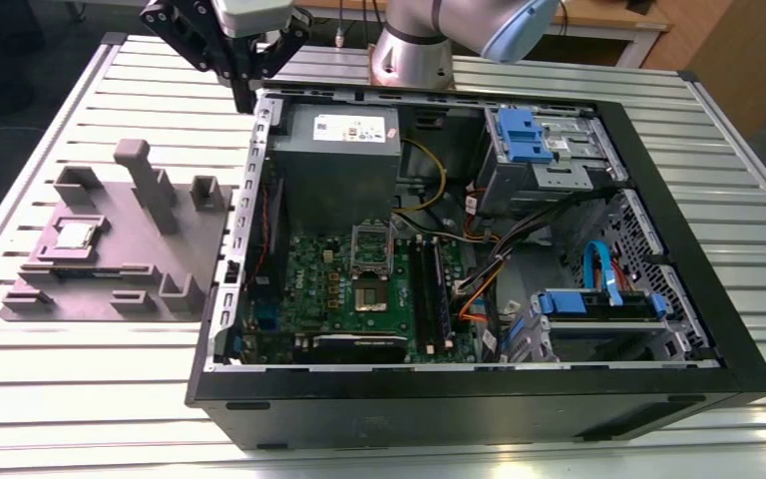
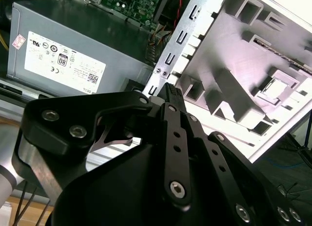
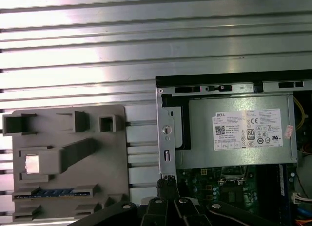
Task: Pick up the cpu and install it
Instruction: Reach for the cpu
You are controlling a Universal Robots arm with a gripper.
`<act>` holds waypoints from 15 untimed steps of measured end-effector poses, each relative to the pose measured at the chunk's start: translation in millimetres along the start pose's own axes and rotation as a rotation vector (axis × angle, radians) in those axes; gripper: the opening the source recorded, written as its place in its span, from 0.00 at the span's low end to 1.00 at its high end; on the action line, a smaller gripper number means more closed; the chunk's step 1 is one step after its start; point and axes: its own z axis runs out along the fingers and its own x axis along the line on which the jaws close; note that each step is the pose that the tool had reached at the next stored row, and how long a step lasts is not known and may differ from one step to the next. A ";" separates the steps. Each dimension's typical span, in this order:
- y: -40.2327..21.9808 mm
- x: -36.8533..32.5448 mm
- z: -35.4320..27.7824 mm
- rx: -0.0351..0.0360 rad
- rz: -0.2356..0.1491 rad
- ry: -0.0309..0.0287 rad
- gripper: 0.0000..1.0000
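One cpu (image 1: 77,236) sits in the grey holder (image 1: 117,267); my gripper (image 1: 243,98) (pinched together, empty) hangs just off the holder's edge, cpu towards its opposite side

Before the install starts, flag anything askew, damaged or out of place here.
Nothing stands out. The cpu lies flat in its recess on the grey fixture; the open computer case sits level on the table.

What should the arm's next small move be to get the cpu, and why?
Probably travel sideways toward the grey holder on the exterior view's left. The gripper hangs over a corner of the computer case, jaws shut and empty, while the cpu lies in that holder, well apart from it.
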 end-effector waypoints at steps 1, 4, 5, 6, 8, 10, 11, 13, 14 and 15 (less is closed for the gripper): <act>0.0 0.3 0.1 0.0000 0.000 -0.0001 0.10; -0.1 1.1 0.1 -0.0001 0.000 -0.0001 0.10; -0.1 1.4 0.0 0.0000 0.000 -0.0001 0.10; -0.1 1.6 0.0 0.0000 0.000 -0.0001 0.10; -0.2 2.0 0.1 -0.0001 0.000 -0.0001 0.10; -0.2 2.5 0.1 -0.0001 0.000 -0.0001 0.10; -0.2 2.8 0.2 -0.0001 0.000 -0.0001 0.10; -0.2 2.9 0.2 0.0000 0.000 0.0000 0.10; -0.3 3.1 0.2 0.0000 0.000 0.0000 0.10; -0.3 3.6 0.2 0.0000 0.000 0.0000 0.10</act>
